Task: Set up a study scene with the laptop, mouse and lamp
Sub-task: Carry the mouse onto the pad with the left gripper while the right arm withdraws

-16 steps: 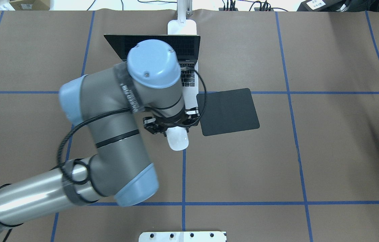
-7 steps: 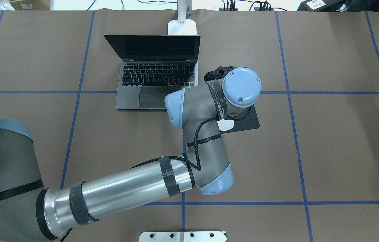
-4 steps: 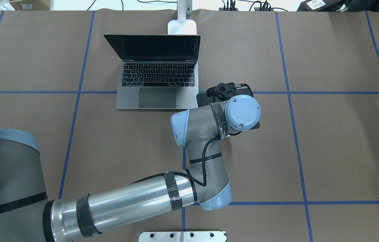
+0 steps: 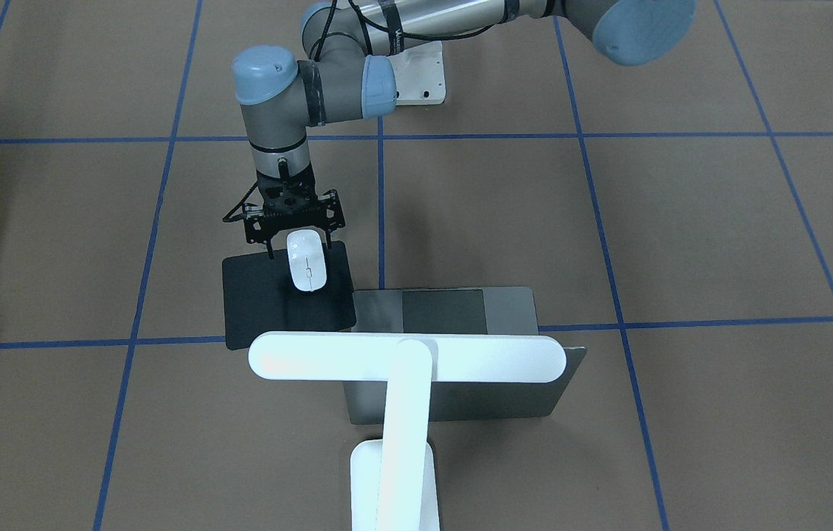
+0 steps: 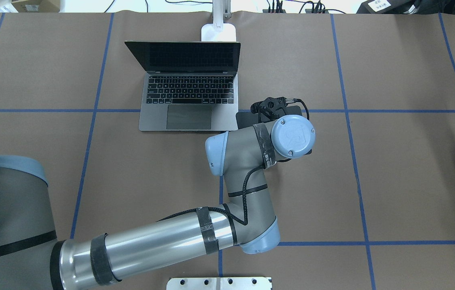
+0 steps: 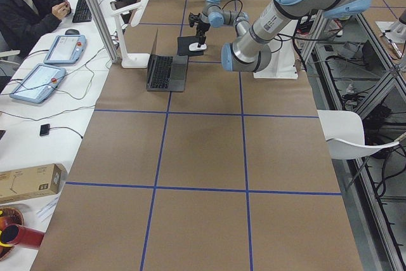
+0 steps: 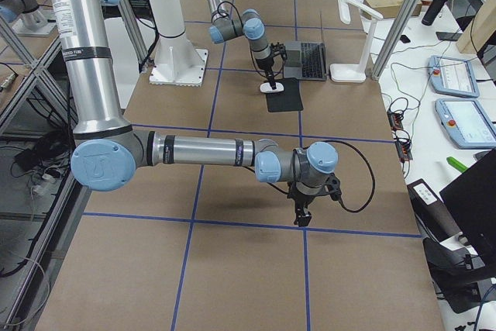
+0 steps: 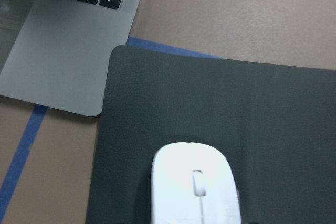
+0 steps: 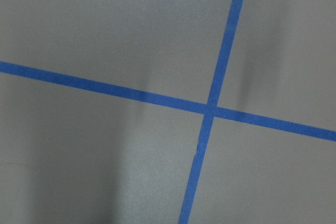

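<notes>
Brown surface (image 5: 392, 181): the mouse (image 4: 307, 270) lies on the mat (image 4: 261, 310), just beside the laptop (image 5: 189, 100).
The left pincer (image 4: 298, 251) stands apart around the mouse's back end. If it lifts crooked, I think it could catch the mouse and drag it off the mat or knock it into the laptop. The left arm (image 5: 150, 245) could also bump the laptop's open lid. The right pincer (image 7: 301, 215) hangs well away from the laptop; I cannot tell if it is apart or together. Count: one laptop, one mouse, one lamp (image 4: 405, 358) behind the laptop, one mat, two pincers.
</notes>
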Controlling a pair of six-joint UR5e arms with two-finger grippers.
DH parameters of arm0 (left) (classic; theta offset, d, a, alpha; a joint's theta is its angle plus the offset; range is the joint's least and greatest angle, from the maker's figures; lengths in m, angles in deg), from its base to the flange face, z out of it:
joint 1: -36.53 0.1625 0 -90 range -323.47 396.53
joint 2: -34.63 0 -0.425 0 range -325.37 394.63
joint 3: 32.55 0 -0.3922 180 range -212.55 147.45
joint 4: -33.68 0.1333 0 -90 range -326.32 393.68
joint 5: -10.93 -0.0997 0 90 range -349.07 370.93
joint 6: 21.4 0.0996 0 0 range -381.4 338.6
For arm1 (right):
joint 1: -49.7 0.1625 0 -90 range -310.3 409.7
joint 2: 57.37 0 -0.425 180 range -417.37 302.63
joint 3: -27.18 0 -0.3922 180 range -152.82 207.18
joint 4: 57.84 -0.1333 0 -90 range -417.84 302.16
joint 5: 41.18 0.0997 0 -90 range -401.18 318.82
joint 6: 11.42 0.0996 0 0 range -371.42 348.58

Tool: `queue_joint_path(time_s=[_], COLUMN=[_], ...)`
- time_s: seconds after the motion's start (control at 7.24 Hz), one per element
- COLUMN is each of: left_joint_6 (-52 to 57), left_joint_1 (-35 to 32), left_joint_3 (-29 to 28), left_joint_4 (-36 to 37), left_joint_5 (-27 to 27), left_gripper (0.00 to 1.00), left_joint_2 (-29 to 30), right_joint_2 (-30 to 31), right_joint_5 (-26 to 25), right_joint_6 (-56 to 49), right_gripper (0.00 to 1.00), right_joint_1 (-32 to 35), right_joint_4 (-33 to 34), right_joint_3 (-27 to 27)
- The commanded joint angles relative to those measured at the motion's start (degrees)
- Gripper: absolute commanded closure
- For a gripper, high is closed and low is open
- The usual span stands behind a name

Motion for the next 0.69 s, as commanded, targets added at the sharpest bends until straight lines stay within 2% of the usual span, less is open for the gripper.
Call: queue_joint_path(time_s=[0.0,0.14,0.28,0.41,0.55], left_joint_6=[4.1,7.3,12.0,14.5,18.0], left_joint_1=[-2.6,-4.6,-7.5,-10.3,-12.8], left_joint_3=[16.0,30.1,41.4,45.0,46.2], left_joint_4=[9.1,17.6,24.9,28.1,29.6], left_joint_5=[5.2,9.2,13.0,16.1,18.5], left_gripper=[0.01,0.01,0.01,0.01,0.01], left_joint_2=[-6.0,-12.2,-18.1,-21.1,-24.0], right_joint_2=[-0.9,-1.0,-1.5,-1.5,-1.5], right_joint_5=[-0.2,-0.2,-0.2,-0.1,-0.2], right_joint_6=[0.0,0.0,0.1,1.4,2.7], right_gripper=[0.0,0.0,0.0,0.0,0.0], right_joint_1=[0.6,1.3,1.5,1.8,1.8], right_joint_4=[0.0,0.0,0.1,0.1,0.1], right_joint_3=[-0.1,-0.1,-0.5,-0.6,-0.6])
